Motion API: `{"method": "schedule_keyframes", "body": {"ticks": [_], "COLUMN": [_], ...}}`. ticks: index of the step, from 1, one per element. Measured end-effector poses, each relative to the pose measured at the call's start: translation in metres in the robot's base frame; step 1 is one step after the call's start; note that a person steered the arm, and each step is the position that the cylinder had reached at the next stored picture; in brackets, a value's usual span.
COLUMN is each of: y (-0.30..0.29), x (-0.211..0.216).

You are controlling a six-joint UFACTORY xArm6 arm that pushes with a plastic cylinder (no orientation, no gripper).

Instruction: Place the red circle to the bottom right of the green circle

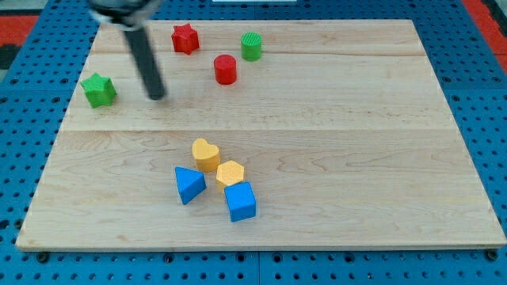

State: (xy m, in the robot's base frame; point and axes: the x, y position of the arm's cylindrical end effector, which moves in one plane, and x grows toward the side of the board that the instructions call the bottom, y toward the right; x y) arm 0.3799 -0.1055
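The red circle (226,69) stands near the view's top, below and to the left of the green circle (251,45). A small gap lies between them. My tip (158,96) moves just above the board well to the left of the red circle, between it and the green star (99,89). It touches no block.
A red star (185,37) sits at the top, left of the green circle. A cluster lies lower centre: a yellow heart (206,153), a yellow hexagon (230,172), a blue triangle (188,184) and a blue cube (240,201). The wooden board (380,142) is ringed by blue pegboard.
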Motion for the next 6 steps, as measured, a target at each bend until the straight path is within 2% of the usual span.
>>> {"method": "schedule_keyframes", "body": {"ticks": [1,2,3,4,6], "y": [0.122,0.138,0.058,-0.004,0.066], "x": [-0.009,-0.071,-0.094,-0.059,-0.052]}}
